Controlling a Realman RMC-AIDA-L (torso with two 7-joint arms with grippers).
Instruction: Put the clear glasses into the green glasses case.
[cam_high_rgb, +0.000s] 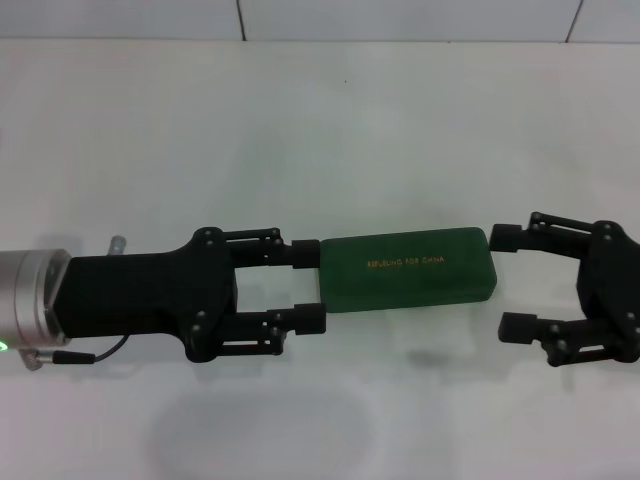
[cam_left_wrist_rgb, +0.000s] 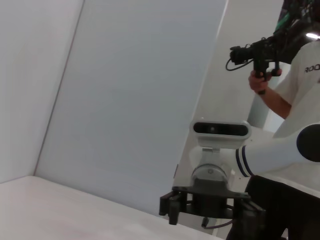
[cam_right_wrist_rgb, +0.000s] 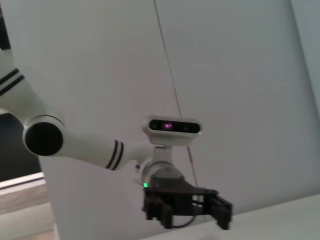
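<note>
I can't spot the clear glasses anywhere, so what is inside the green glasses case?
Nothing inside shows: the green glasses case lies shut on the white table, lid with gold lettering up. The left gripper and right gripper sit open at its ends. No glasses are visible outside.

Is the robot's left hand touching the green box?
Not touching. In the head view, the left hand is open, with its upper fingertip in the air above the end of the closed green glasses case. The lower fingertip overlaps the case's corner.
</note>
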